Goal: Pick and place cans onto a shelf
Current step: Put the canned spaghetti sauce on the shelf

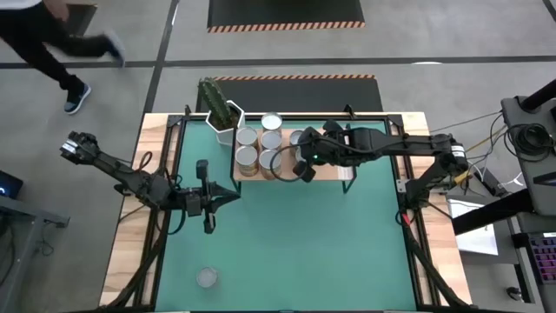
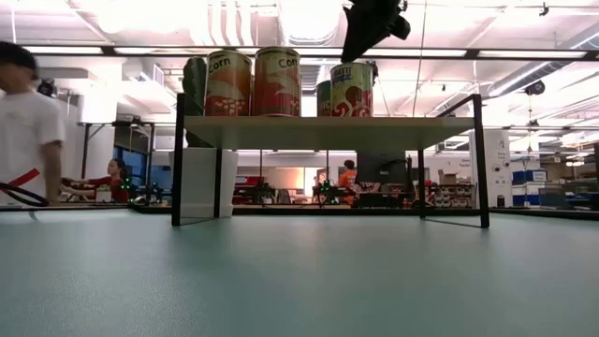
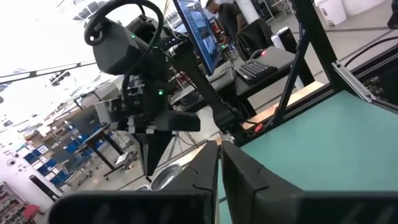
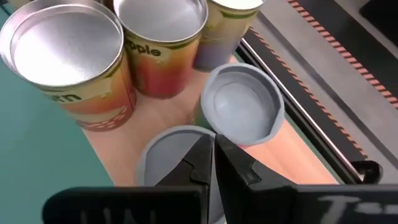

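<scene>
1. High view: the table [image 1: 287, 261] carries a green mat, and the shelf [image 1: 326, 171] stands at its far side, between my two arms, so either arm can reach it.
2. Shelf: a light-wood top on a thin black frame, raised clear of the mat, as the low view shows; cans set on it must be lowered from above, which is why my right arm hangs over it.
3. Cactus pot [image 1: 221, 117]: it stands just beside the shelf's left end, apart from the task.
4. Cans on the shelf [image 1: 247, 157]: several stand upright, packed close together at the left end, I judge to leave the right end free for more.
5. Lone can [image 1: 207, 277]: it stands upright near the table's front edge, well apart from the shelf, not yet placed; I judge it the next to fetch.
6. Right pincer [image 4: 213, 163]: pressed together and pinching nothing, poised above the grey-topped cans [image 4: 244, 113] on the shelf.
7. Left pincer [image 3: 219, 167]: also pressed together and empty, held over the mat left of the shelf, well short of the lone can.
</scene>
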Motion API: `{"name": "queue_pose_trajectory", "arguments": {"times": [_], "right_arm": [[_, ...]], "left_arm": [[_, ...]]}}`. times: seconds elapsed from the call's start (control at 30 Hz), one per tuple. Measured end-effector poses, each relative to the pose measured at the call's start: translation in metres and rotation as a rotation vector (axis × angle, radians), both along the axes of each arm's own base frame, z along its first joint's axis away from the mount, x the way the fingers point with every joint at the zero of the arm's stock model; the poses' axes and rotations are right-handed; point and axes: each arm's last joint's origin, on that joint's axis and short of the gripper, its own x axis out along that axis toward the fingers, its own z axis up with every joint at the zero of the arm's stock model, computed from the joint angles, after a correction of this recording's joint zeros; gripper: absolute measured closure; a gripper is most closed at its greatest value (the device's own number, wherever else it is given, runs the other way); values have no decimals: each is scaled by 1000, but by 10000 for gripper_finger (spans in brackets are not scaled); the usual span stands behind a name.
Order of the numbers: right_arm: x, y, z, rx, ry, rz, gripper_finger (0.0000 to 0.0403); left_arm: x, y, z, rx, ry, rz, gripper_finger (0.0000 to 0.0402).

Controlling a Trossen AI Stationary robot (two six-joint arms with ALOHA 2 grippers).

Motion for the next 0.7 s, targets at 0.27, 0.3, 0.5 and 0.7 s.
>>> {"name": "queue_pose_trajectory", "arguments": {"times": [0.27,0.3,0.5,0.7], "right_arm": [[3,3,-8,-9,25,23,394],[4,3,-11,-9,26,23,394],[6,4,-18,-19,34,40,394],[6,13,-18,-51,56,113,394]], "left_arm": [[0,0,0,-1,-2,3,400],[0,0,0,-1,-1,4,400],[0,0,1,-1,-2,5,400],[0,0,1,-1,-2,5,400]]}}
